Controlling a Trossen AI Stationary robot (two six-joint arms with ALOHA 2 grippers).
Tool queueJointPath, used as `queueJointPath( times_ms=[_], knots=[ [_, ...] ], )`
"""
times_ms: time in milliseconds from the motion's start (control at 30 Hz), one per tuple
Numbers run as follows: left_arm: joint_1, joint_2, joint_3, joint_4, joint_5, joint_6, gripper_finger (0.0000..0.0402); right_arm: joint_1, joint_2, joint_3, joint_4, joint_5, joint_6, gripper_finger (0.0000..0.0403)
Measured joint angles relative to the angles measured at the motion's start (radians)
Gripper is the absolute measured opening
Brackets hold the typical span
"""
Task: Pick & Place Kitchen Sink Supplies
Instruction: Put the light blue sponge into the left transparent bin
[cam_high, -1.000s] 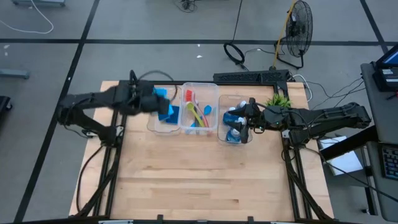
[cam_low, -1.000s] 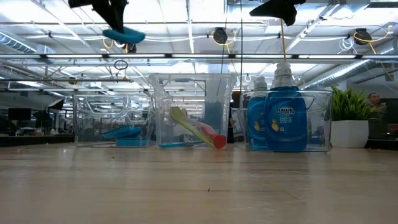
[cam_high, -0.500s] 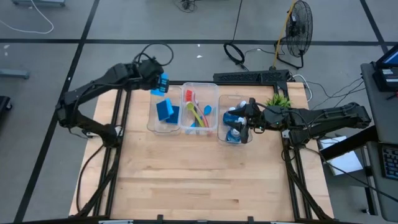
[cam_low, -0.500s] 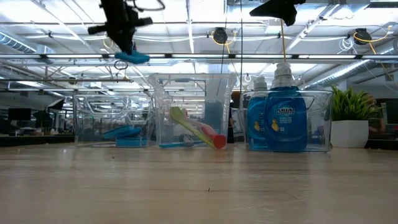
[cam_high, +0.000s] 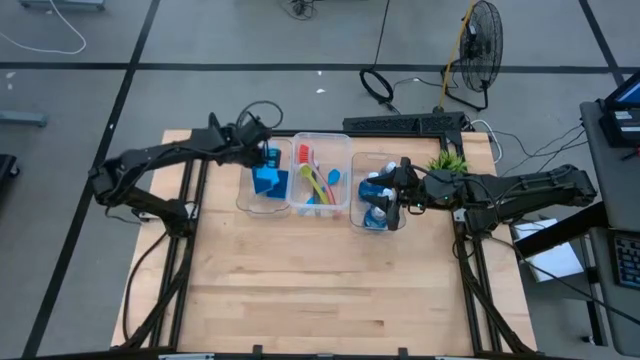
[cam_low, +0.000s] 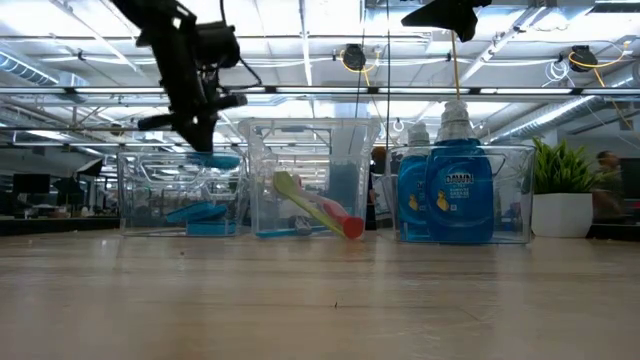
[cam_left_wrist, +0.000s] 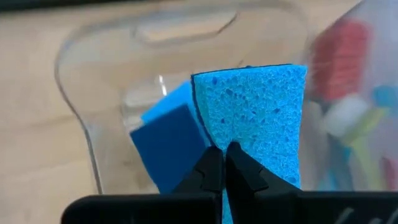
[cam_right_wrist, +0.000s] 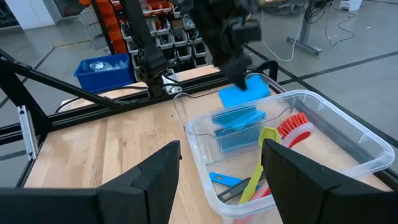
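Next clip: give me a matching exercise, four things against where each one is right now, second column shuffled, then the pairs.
Things
1. sponge
2. brushes
3. bottles
4. plant

Places
A. middle bin
B. on the table, outside the bins, at the right end of the row
C. pinched in the shut left gripper over the left bin
D. right bin, under the open right gripper

Pairs: 1-C, 2-A, 3-D, 4-B
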Motion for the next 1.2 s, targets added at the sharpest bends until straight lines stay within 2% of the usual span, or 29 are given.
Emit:
queueJointPath(
  times_ms=[133,500,933,1033,1200],
  knots=[
    [-0.014,0.000,-0.083,0.032,0.011,-0.042,0.0002,0.000,0.000,0.000,0.000,0.000,0.000,0.0212],
    [-0.030,0.000,-0.171,0.114,0.014,-0.089,0.0002,-0.004,0.000,0.000,0.000,0.000,0.000,0.0212],
    [-0.030,0.000,-0.179,0.124,-0.009,-0.085,0.0010,-0.004,0.000,0.000,0.000,0.000,0.001,0.0212],
    [-0.030,0.000,-0.179,0.124,-0.012,-0.077,0.0025,-0.004,0.000,0.000,0.000,0.000,0.001,0.0212],
    [-0.030,0.000,-0.179,0.124,-0.005,-0.048,0.0083,-0.005,0.000,0.000,0.000,0.000,0.001,0.0212]
  ],
)
